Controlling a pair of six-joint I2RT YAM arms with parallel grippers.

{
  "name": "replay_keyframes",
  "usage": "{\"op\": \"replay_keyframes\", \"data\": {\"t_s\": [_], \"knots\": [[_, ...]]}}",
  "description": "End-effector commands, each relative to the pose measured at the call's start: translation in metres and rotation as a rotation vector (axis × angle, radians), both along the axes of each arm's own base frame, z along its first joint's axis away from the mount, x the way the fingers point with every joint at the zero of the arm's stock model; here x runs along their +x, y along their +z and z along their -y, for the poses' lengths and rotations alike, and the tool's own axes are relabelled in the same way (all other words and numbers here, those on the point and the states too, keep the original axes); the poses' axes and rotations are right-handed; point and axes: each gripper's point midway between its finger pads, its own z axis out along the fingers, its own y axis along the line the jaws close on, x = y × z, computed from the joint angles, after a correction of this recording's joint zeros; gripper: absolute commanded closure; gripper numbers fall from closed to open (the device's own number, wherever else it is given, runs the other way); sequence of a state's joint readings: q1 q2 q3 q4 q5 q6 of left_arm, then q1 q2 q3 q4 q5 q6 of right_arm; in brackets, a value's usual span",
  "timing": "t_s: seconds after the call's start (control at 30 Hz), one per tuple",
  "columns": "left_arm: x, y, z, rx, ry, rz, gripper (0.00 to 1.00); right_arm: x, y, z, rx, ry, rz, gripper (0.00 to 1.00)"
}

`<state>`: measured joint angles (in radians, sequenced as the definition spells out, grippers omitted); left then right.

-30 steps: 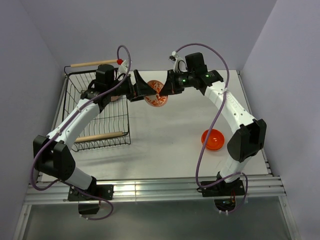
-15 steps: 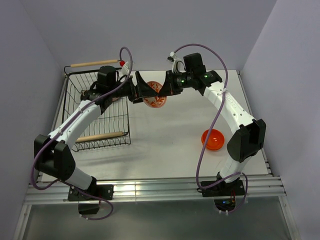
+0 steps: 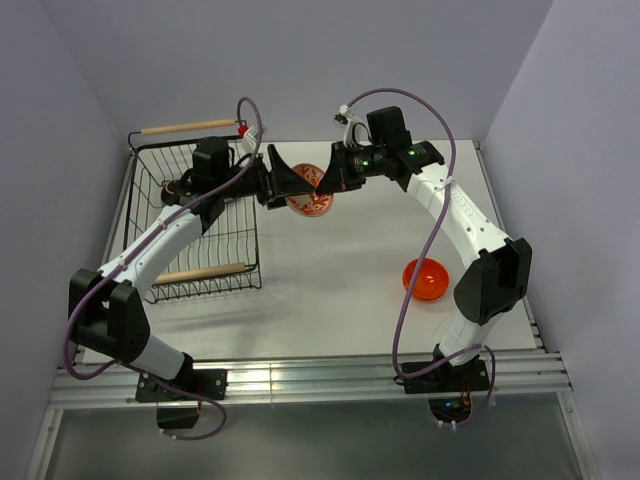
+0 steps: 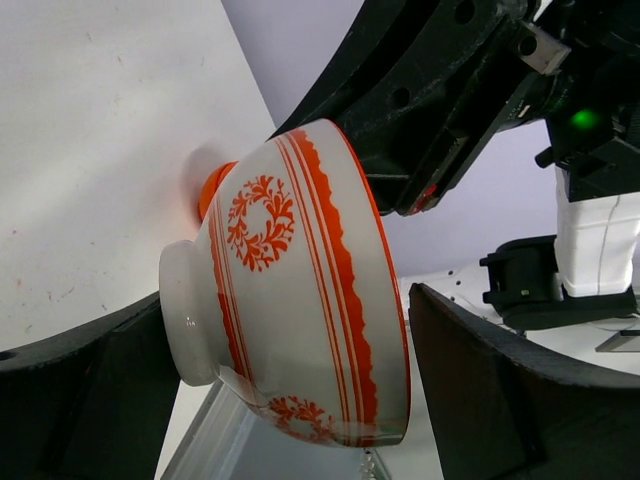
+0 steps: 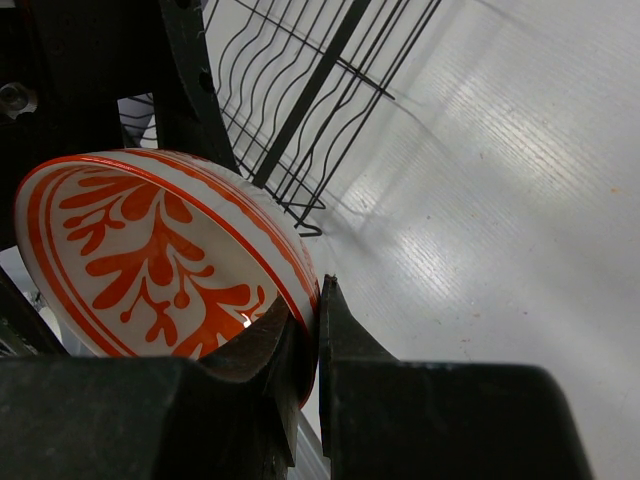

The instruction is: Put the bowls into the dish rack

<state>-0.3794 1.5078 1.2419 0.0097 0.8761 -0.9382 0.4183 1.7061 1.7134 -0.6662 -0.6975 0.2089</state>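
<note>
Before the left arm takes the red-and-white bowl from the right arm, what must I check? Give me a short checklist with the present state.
1. Right gripper pinches the rim of the glossy red-and-white patterned bowl: ok.
2. Left gripper open, one finger on each side of the bowl: ok.
3. Left fingers touching the bowl: cannot tell.
4. Bowl lifted off the white table: ok.
5. Black wire dish rack shows bare wires for loading: ok.
</note>
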Motion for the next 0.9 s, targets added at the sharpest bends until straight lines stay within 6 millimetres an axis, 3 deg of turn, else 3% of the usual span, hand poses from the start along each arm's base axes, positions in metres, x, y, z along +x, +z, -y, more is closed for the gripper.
{"op": "replay_keyframes", "data": {"t_s": [0.0,0.1,0.53,0.73,0.87], "knots": [[-0.0206,0.0454,-0.0006,-0.106,-0.068,0.114,0.09,-0.0066,0.0287,-0.0059,0.059,0.038,0.082,1.00],[-0.0246,0.0521,-0.0020,-0.136,-0.076,0.128,0.07,-0.0078,0.0272,-0.0056,0.055,0.043,0.079,1.00],[-0.0232,0.0499,-0.0039,-0.148,-0.071,0.116,0.21,-0.0104,0.0285,-0.0079,0.069,0.060,0.065,1.00],[-0.0244,0.0475,-0.0051,-0.142,-0.071,0.124,0.48,-0.0096,0.0255,-0.0103,0.063,0.078,0.040,0.99],[-0.0272,0.0451,-0.0057,-0.136,-0.072,0.120,0.85,-0.0088,0.0249,-0.0120,0.067,0.082,0.024,0.87]]}}
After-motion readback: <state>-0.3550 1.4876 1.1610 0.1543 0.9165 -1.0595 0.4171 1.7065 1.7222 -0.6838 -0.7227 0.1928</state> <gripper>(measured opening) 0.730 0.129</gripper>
